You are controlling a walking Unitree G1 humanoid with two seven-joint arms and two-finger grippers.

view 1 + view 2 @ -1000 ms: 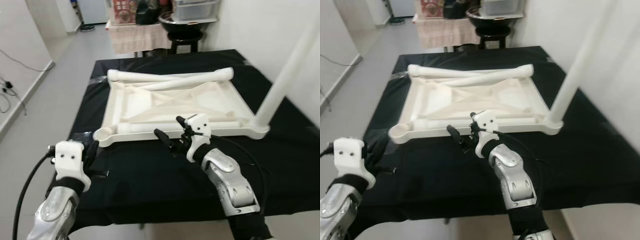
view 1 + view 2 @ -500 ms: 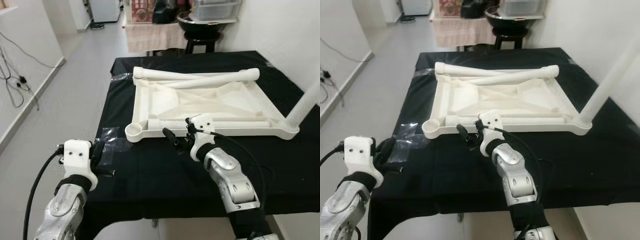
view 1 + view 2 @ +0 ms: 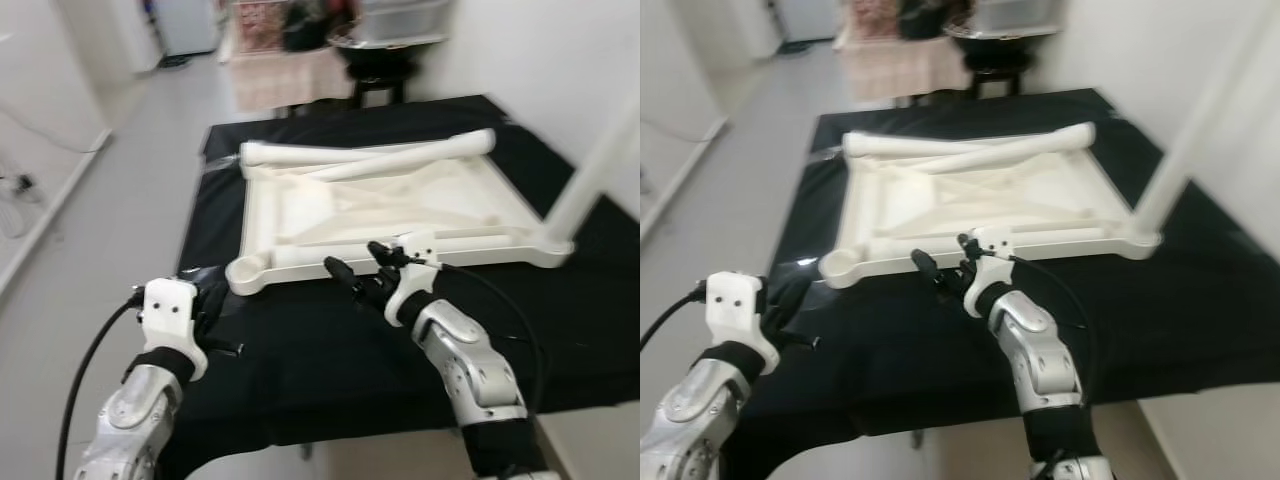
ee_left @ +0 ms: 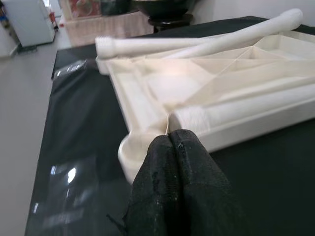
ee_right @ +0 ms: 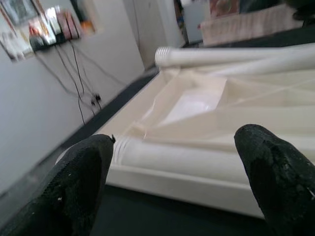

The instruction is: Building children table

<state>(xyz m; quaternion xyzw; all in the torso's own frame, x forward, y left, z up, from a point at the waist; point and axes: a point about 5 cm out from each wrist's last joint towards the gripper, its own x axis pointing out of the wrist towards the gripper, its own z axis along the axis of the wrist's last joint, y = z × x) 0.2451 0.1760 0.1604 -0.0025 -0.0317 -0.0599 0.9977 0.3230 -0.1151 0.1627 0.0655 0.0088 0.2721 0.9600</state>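
Note:
A white children's table top lies upside down on the black-covered table. Loose white legs lie across its far edge, and another leg lies along its near edge. One leg stands upright in the near right corner. An empty round socket shows at the near left corner. My right gripper is open just in front of the near edge, with the lying leg beyond its fingers. My left gripper is shut and empty, a little short of the socket.
The black table's left edge drops to grey floor. A cloth-covered side table and a dark stool stand behind the far end. A white wall runs along the right. A black cable trails from my left wrist.
The head view has swung and blurred, so the whole scene has shifted. Relative to the table top, both grippers have moved sideways, right open, left shut.

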